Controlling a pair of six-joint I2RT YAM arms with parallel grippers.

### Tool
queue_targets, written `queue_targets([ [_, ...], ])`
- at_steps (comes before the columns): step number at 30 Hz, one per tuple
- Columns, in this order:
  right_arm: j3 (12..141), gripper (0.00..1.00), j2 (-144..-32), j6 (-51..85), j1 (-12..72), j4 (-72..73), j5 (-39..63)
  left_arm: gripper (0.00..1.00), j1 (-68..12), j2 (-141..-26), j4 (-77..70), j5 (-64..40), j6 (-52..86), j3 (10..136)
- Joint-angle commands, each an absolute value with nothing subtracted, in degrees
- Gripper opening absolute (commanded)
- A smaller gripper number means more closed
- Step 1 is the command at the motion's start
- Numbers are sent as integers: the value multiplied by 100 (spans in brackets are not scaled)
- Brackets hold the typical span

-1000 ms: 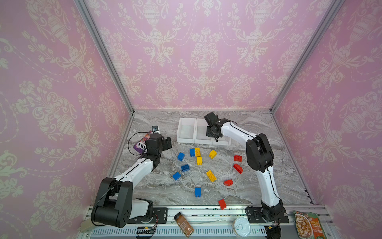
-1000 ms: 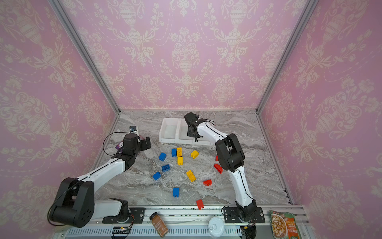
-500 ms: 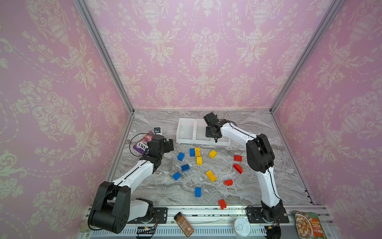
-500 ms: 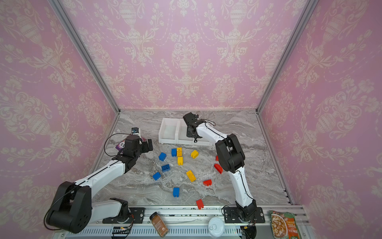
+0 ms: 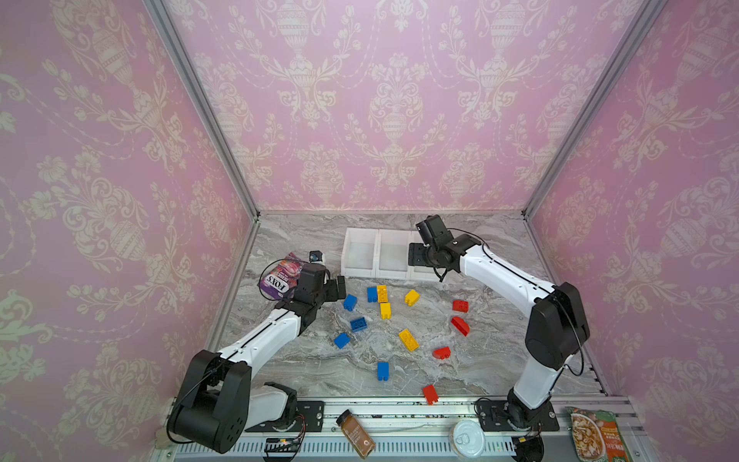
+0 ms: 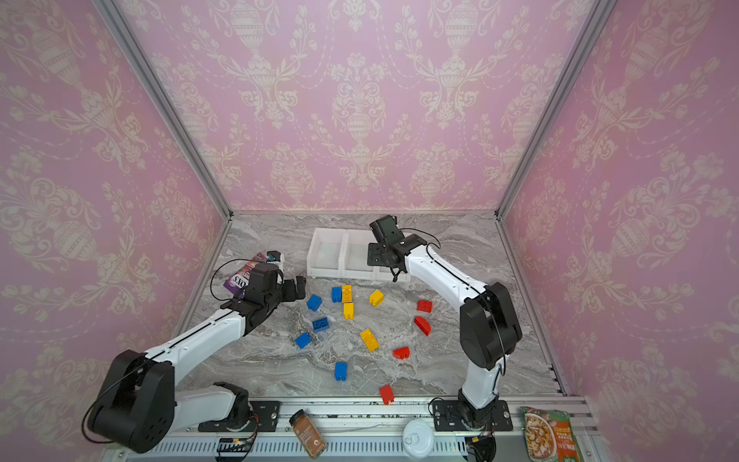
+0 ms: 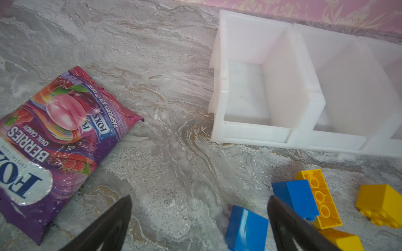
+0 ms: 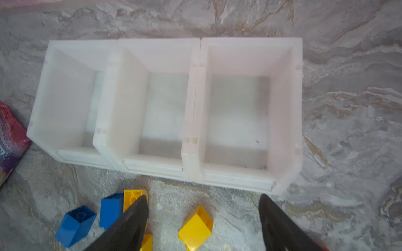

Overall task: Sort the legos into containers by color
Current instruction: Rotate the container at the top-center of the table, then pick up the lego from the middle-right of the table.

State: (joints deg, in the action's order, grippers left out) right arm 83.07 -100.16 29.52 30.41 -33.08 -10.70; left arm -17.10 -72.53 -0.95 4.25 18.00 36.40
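Several legos in blue (image 5: 350, 302), yellow (image 5: 408, 340) and red (image 5: 460, 325) lie scattered on the marble table in both top views. The three joined white containers (image 5: 362, 272) stand behind them, and the right wrist view shows the containers (image 8: 237, 177) empty. My left gripper (image 5: 338, 288) is open, low beside a blue brick (image 7: 247, 228) that lies near one finger. My right gripper (image 5: 416, 256) hangs open over the front of the rightmost container with nothing in it. Between its fingers the right wrist view shows a yellow brick (image 8: 195, 228) on the table below.
A purple candy bag (image 5: 280, 278) lies by the left wall, just behind my left wrist. A spice jar (image 5: 356, 434), a white-lidded can (image 5: 466, 438) and a snack packet (image 5: 596, 434) rest on the front rail. Pink walls close in three sides.
My right gripper has gone from shut to open while staying above the containers. My left arm has moved right and forward, toward the blue bricks.
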Motion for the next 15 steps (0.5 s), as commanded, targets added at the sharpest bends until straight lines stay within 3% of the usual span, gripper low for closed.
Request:
queue_targets([
  [1, 7609, 81, -9572, 2742, 2994, -3466, -522, 99, -1773, -7218, 268, -7, 2003, 3790],
  [6, 6403, 82, -8787, 2854, 2791, -3553, -23, 99, -1786, -7129, 523, -179, 2006, 3897],
  [15, 5261, 78, -7638, 3205, 2500, -3985, -236, 99, -1874, -7125, 623, -237, 2009, 3908],
])
